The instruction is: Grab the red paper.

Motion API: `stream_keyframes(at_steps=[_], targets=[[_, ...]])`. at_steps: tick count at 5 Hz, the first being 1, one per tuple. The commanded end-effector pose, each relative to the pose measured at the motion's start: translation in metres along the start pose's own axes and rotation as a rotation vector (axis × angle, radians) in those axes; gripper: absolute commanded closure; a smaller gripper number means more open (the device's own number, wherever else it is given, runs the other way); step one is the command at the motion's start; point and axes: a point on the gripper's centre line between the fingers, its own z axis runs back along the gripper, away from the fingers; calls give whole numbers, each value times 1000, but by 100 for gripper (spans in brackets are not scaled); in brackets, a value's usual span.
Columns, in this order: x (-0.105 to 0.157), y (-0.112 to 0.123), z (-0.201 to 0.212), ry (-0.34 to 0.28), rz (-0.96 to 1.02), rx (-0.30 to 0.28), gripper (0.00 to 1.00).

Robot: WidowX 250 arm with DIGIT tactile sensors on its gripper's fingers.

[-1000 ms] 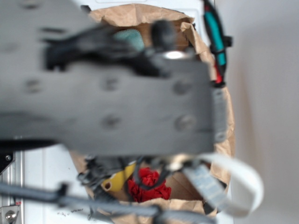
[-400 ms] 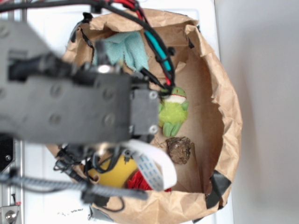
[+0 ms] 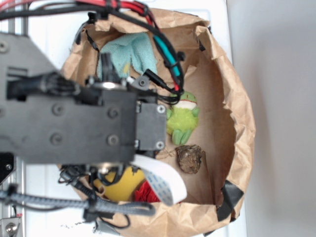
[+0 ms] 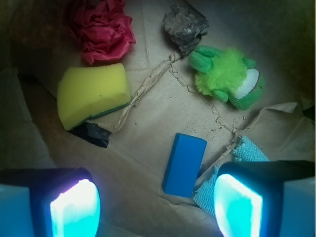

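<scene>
Red paper (image 4: 101, 27) lies crumpled at the wrist view's top left, well apart from our gripper (image 4: 155, 207), whose jaws stand wide apart and empty. We see the sponge (image 4: 94, 94) just below it, the blue block (image 4: 183, 164) between the jaws, and the green toy (image 4: 227, 81) to the right.

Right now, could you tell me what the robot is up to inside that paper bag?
The robot arm is hanging over the open paper bag, going for the red paper. Its gripper is open, empty and above the bag floor, nearest the blue block. The red paper lies untouched at the far side, just beyond the yellow sponge. A brown lump, a green plush toy and a teal cloth also lie in the bag.
</scene>
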Motion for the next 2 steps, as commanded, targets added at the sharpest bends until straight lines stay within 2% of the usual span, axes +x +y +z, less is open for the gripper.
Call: stream_keyframes(at_steps=[1, 2], targets=[[8, -5, 12, -40, -13, 32, 0], [27, 8, -8, -105, -89, 103, 0]])
